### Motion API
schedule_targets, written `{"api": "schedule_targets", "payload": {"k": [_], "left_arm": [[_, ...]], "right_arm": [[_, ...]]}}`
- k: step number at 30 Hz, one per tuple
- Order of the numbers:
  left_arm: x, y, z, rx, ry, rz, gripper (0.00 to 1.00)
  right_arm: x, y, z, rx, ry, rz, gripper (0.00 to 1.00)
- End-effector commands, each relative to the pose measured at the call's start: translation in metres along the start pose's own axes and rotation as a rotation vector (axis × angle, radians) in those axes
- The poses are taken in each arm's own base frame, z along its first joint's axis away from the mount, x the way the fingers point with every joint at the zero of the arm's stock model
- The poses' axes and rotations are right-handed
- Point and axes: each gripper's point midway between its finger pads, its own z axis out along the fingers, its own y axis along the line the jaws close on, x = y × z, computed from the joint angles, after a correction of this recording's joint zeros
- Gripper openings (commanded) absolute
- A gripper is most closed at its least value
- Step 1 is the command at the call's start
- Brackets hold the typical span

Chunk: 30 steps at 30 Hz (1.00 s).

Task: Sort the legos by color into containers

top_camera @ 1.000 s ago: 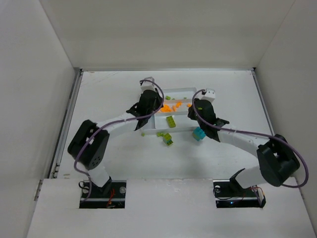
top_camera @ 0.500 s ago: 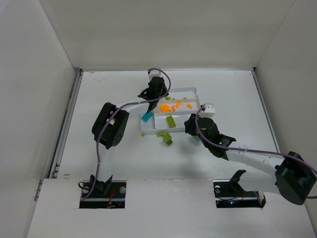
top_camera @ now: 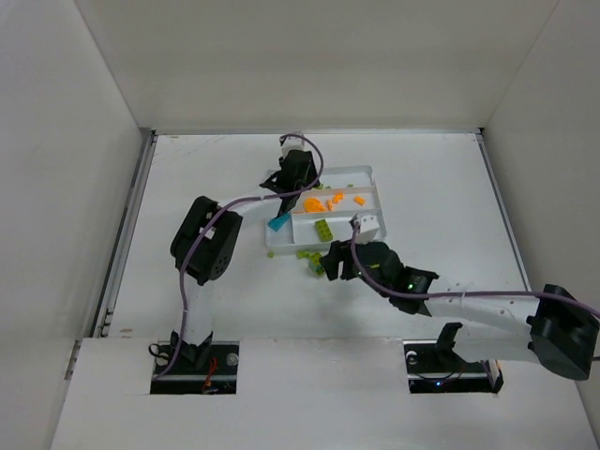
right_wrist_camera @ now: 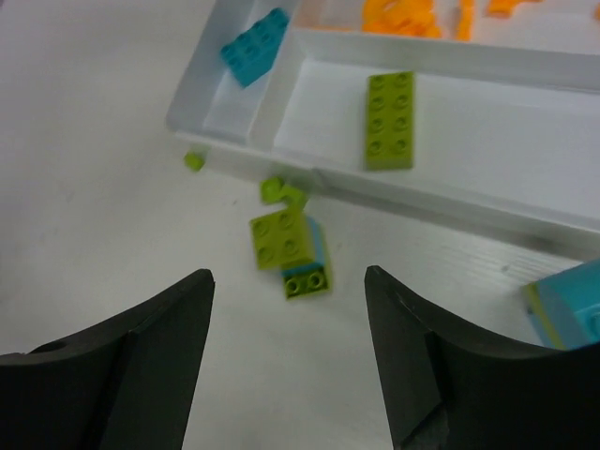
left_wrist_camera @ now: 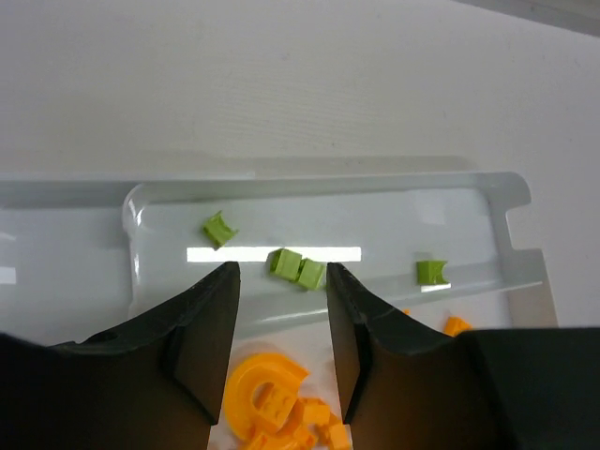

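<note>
The white tray (top_camera: 366,173) holds orange legos (top_camera: 323,202), a long lime brick (top_camera: 322,229) and a teal brick (top_camera: 278,222) in its left end. My left gripper (top_camera: 298,187) hovers over the tray's back left. In the left wrist view the left gripper (left_wrist_camera: 281,274) is open and empty above a round orange piece (left_wrist_camera: 267,394), with small lime pieces (left_wrist_camera: 298,267) beyond. My right gripper (top_camera: 330,262) is low in front of the tray. In the right wrist view the right gripper (right_wrist_camera: 287,279) is open wide, just short of a lime-and-teal stack (right_wrist_camera: 291,248) on the table.
A teal and lime piece (right_wrist_camera: 572,314) lies on the table to the right of the stack. Tiny lime bits (right_wrist_camera: 194,160) (right_wrist_camera: 277,190) lie by the tray's front wall (right_wrist_camera: 422,202). White enclosure walls (top_camera: 66,141) surround the table.
The right arm swung left from the tray's right end to the stack in front of the tray and its jaws opened. The left gripper shifted back over the tray and opened.
</note>
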Motion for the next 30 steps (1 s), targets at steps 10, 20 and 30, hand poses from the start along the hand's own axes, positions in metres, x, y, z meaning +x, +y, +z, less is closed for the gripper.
{"api": "schedule_targets", "payload": {"k": [10, 20, 30], "left_arm": [[-0.012, 0.024, -0.136, 0.079, -0.075, -0.175, 0.39], [0.024, 0.081, -0.183, 0.017, -0.039, -0.198, 0.38], [0.035, 0.094, -0.202, 0.042, -0.004, -0.227, 0.38]], "right_arm": [[0.024, 0.028, 0.036, -0.043, 0.098, -0.116, 0.80], [0.042, 0.037, 0.069, -0.027, 0.187, -0.149, 0.75], [0.054, 0.021, 0.078, 0.063, 0.232, -0.183, 0.64]]}}
